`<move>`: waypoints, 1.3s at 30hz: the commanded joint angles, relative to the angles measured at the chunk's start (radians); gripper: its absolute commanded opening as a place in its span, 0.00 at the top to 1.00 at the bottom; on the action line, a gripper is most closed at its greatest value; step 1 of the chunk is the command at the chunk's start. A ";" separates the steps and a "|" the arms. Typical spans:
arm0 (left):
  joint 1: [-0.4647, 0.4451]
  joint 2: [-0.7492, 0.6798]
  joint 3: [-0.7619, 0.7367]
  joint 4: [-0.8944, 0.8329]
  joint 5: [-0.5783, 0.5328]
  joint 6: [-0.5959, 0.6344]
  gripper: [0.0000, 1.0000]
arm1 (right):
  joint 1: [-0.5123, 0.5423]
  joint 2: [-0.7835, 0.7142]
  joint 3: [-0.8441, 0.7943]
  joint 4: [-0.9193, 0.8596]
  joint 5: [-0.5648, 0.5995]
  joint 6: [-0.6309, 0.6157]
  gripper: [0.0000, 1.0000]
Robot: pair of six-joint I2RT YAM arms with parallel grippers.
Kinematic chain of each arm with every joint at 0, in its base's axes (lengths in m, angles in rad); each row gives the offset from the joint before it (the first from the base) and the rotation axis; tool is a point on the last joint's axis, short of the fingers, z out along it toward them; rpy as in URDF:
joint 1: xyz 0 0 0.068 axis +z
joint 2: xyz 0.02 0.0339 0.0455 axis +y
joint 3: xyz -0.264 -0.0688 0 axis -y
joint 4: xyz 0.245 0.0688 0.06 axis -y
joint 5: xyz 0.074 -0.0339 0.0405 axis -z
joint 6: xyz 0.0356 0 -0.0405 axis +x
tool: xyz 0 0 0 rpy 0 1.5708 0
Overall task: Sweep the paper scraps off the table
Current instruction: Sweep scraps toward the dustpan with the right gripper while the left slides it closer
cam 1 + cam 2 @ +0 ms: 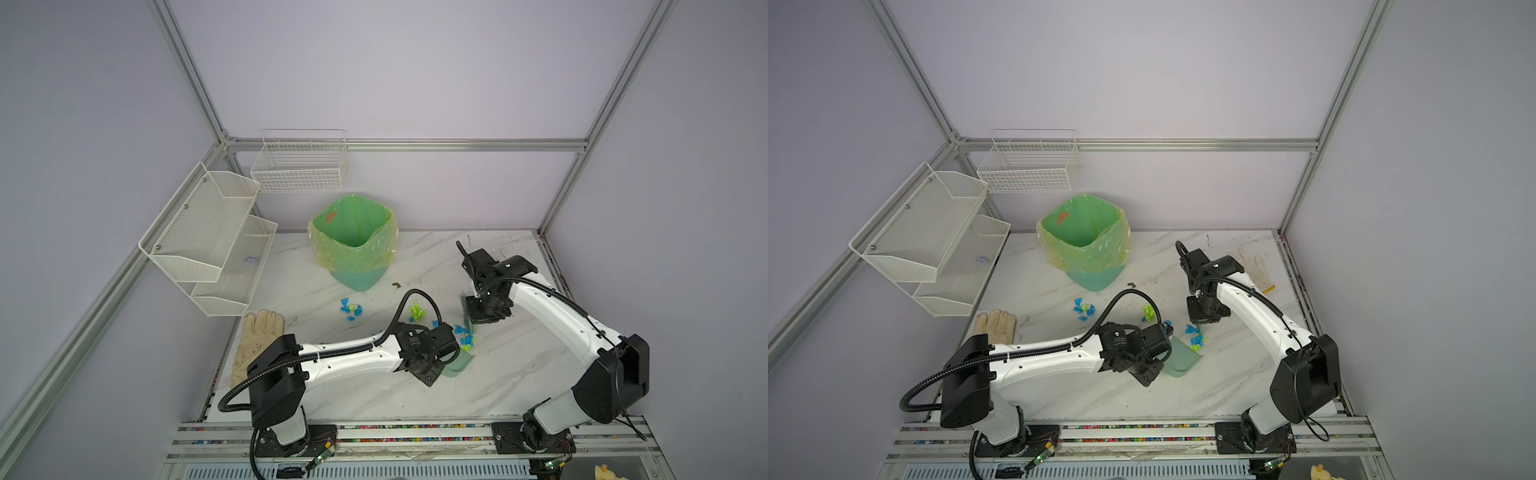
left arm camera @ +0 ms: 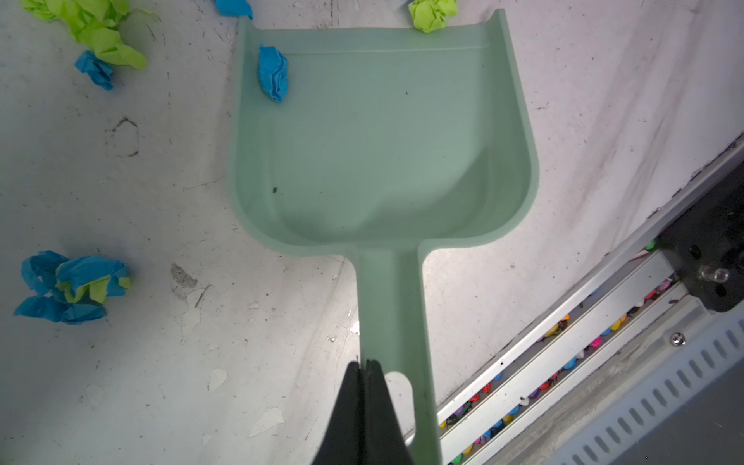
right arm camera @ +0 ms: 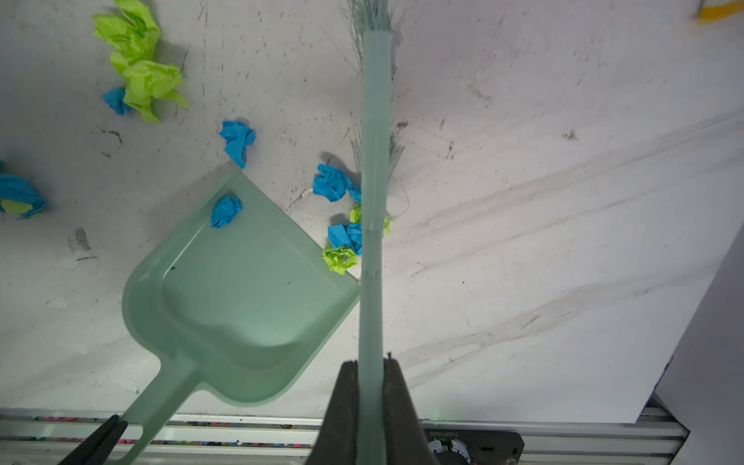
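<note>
brush (image 3: 376, 100) in my right gripper (image 3: 370, 362), dustpan (image 2: 382, 141) in my left gripper (image 2: 364, 364)
both sets of jaws are pinched tight, the left on the dustpan's handle, the right on the brush's stem; the paper scraps (image 3: 332, 183) lie on the table (image 3: 563, 181) in loose clumps, one cluster against the brush just beside the pan's lip, one blue wad (image 2: 273, 72) inside the pan, others farther off; they look feather-light, soft and crumpled, likely to roll or skip; i judge pinching them pointless, so i hold the tools and push low and slow, lip flat to the table
</note>
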 commanded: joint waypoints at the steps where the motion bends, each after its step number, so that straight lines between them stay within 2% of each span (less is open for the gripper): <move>1: 0.015 0.001 -0.030 0.031 0.010 0.027 1.00 | 0.018 -0.030 -0.043 -0.028 -0.088 0.015 1.00; 9: 0.037 0.026 -0.020 0.045 0.015 0.044 1.00 | 0.071 -0.132 -0.051 0.016 -0.329 0.079 1.00; 12: 0.038 0.035 -0.012 0.049 0.004 0.048 1.00 | 0.081 -0.171 -0.028 0.018 -0.362 0.105 1.00; 17: 0.038 0.032 -0.024 0.067 -0.026 0.046 1.00 | 0.081 -0.231 0.007 0.023 -0.312 0.203 1.00; 25: 0.038 -0.023 -0.060 0.103 -0.071 0.038 1.00 | 0.078 -0.247 0.095 0.002 -0.112 0.283 1.00; 35: 0.038 -0.128 -0.121 0.123 -0.148 0.019 1.00 | 0.046 -0.220 0.131 0.023 -0.002 0.250 1.00; 39: 0.039 -0.168 -0.125 0.127 -0.168 0.010 1.00 | -0.001 -0.218 0.102 0.104 -0.014 0.235 1.00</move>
